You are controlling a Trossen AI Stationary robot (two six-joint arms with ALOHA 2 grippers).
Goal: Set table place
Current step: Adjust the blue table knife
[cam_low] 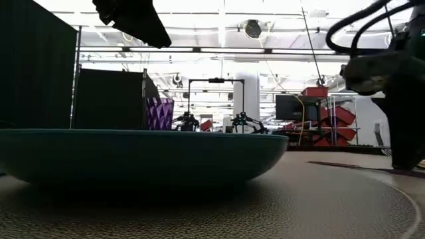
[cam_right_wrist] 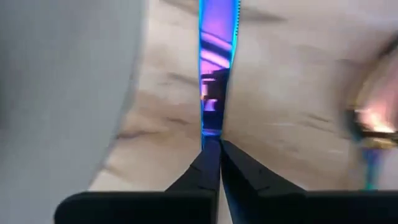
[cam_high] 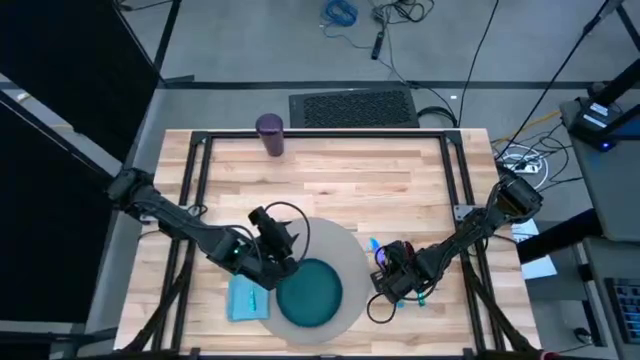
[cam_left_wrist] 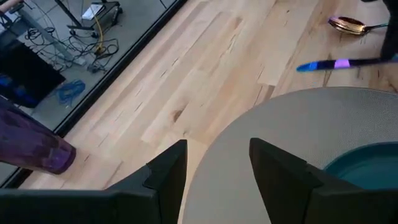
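From above, the teal plate [cam_high: 310, 293] sits empty on the grey mat [cam_high: 338, 245], low centre of the desk [cam_high: 350, 170]; the cup [cam_high: 269, 133] stands upper left. Low view: plate fills the foreground. Left hand [cam_left_wrist: 214, 165] hangs open. Right hand [cam_right_wrist: 212, 163] pinches the blue knife [cam_right_wrist: 217, 50]; a spoon [cam_right_wrist: 373, 124] blurs at right.

Keyboard: a dark keyboard [cam_high: 353, 107] lies on the grey floor at top centre of the high view.
Cables: a blue coil [cam_high: 340, 12] and black leads [cam_high: 400, 12] sit at the top edge.
Screens: black panels [cam_high: 60, 90] fill the left side.
Bins: red bins [cam_low: 332, 116] stand at right in the low view.
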